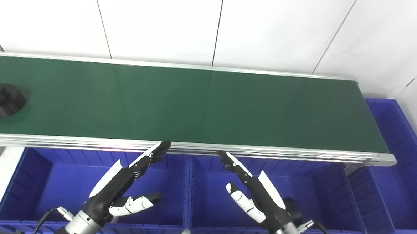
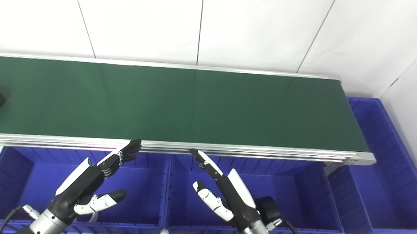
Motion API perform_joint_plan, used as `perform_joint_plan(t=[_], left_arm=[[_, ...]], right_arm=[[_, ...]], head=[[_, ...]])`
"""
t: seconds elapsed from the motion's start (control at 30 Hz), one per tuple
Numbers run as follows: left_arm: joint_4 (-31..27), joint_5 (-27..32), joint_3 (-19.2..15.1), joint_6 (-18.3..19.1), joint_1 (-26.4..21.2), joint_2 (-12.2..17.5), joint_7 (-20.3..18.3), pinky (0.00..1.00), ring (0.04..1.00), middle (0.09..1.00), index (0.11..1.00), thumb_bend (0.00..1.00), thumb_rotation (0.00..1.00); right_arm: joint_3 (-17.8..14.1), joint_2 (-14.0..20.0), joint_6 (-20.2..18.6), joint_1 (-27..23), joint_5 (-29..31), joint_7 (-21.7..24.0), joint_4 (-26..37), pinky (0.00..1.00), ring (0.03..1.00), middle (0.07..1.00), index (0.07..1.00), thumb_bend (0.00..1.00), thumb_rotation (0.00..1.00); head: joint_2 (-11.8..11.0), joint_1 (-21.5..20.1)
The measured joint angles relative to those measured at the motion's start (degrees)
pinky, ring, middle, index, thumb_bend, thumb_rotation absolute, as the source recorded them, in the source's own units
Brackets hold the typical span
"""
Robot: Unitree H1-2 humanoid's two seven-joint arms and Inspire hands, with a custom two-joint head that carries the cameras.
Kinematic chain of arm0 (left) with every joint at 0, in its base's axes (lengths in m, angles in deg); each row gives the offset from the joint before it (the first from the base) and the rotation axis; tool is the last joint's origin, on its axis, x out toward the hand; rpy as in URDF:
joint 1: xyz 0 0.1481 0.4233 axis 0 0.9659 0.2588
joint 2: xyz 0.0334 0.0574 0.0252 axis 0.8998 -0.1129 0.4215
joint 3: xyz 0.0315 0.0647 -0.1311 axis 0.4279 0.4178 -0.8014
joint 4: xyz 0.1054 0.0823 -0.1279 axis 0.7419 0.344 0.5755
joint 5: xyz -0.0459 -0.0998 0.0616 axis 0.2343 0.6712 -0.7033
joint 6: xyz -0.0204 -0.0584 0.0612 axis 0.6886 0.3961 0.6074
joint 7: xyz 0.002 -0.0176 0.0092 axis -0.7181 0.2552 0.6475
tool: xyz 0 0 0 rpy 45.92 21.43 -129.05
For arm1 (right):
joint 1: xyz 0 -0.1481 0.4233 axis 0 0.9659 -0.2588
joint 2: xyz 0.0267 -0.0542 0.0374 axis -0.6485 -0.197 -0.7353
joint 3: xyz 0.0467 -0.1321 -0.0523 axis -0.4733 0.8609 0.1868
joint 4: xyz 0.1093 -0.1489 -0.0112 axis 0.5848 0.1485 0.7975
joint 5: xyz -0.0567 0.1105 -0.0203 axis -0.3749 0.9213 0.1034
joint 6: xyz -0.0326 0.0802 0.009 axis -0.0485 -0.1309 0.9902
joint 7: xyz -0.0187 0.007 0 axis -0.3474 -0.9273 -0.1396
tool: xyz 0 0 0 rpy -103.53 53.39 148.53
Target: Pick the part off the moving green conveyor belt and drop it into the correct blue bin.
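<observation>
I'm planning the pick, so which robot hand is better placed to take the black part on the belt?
Probably the left robot hand. The black part sits at the belt's far left end, on that hand's side. The right robot hand is farther away. Both hang open over the blue bins.

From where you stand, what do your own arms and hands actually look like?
Each hand, the left hand and the right hand, is black with glossy white cover plates on the back and white segments on the thumb. The fingers are slim, jointed and black-tipped. Each wrist is a silver metal cylinder with a small connector plug, and a thin black cable loops out beside it.
</observation>
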Motion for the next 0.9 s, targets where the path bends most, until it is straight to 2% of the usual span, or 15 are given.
perform_joint_plan(t=[0.67, 0.7, 0.73, 0.77, 0.8, 0.83, 0.87, 0.9], left_arm=[[0.3, 0.0, 0.3, -0.2, -0.4, 0.0, 0.0, 0.90, 0.949, 0.972, 0.962, 0.44, 0.67], [0.4, 0.0, 0.4, -0.2, -0.4, 0.0, 0.0, 0.90, 0.950, 0.973, 0.963, 0.44, 0.67], [0.7, -0.2, 0.5, -0.6, -0.4, 0.0, 0.0, 0.89, 0.946, 0.973, 0.962, 0.44, 0.68], [1.2, -0.5, 0.6, -1.3, -0.4, -0.1, 0.1, 0.89, 0.943, 0.973, 0.961, 0.44, 0.68], [2.1, -1.3, 0.8, -2.4, -0.4, -0.3, 0.3, 0.88, 0.937, 0.971, 0.958, 0.44, 0.66], [2.9, -2.1, 1.0, -3.2, -0.3, -0.6, 0.6, 0.87, 0.934, 0.970, 0.957, 0.44, 0.66], [4.0, -2.8, 1.2, -4.1, -0.1, -1.1, 0.9, 0.88, 0.939, 0.974, 0.959, 0.44, 0.65], [4.9, -3.2, 1.4, -4.7, 0.2, -1.6, 1.1, 0.88, 0.944, 0.976, 0.958, 0.44, 0.63]], right_arm=[[0.0, 0.0, 0.0, 0.0, -0.2, 0.0, 0.2, 0.88, 0.927, 0.958, 0.946, 0.42, 0.99], [0.0, 0.0, 0.0, 0.0, -0.2, 0.0, 0.2, 0.88, 0.927, 0.958, 0.946, 0.42, 0.99], [0.0, 0.0, 0.2, 0.1, -0.2, 0.0, 0.1, 0.88, 0.932, 0.960, 0.946, 0.43, 1.00], [0.0, 0.1, 0.7, 0.1, -0.1, 0.0, -0.2, 0.89, 0.935, 0.962, 0.945, 0.43, 1.00], [0.0, 0.3, 1.1, 0.3, 0.1, 0.0, -0.4, 0.89, 0.938, 0.962, 0.947, 0.45, 1.00], [0.0, 0.5, 1.5, 0.5, 0.2, 0.0, -0.8, 0.89, 0.939, 0.963, 0.947, 0.46, 1.00], [-0.2, 0.8, 2.5, 0.8, 0.4, 0.0, -1.7, 0.89, 0.939, 0.963, 0.949, 0.46, 1.00], [-0.3, 1.0, 3.2, 1.1, 0.5, -0.1, -2.4, 0.89, 0.938, 0.963, 0.949, 0.45, 1.00]], head=[[-0.1, 0.4], [-1.3, 2.4], [-4.0, 7.1], [-4.0, 7.1], [-6.3, 10.2], [-7.3, 11.2], [-7.3, 11.2], [-9.9, 13.0]])
